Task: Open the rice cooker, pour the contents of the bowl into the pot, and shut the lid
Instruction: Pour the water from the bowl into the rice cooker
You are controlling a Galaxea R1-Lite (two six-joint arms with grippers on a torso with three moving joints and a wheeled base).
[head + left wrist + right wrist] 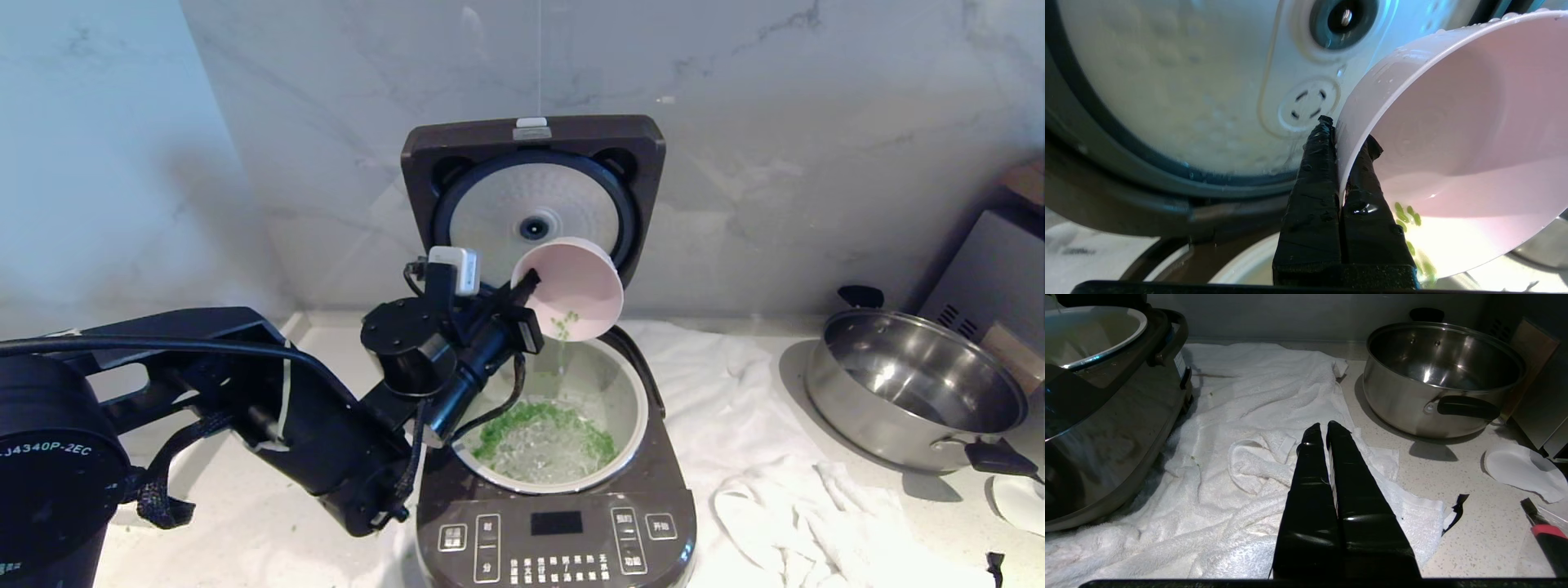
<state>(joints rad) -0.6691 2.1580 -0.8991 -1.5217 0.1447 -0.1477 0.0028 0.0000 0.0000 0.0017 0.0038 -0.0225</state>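
My left hand [1340, 163] pinches the bowl [576, 287] rim, tipped mouth-down over the pot [620, 384]; green bits [563, 324] cling at its lower lip.

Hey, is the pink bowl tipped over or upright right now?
Tipped. The bowl hangs on its side over the pot, pinched at the rim by the left gripper; a few green bits cling inside.
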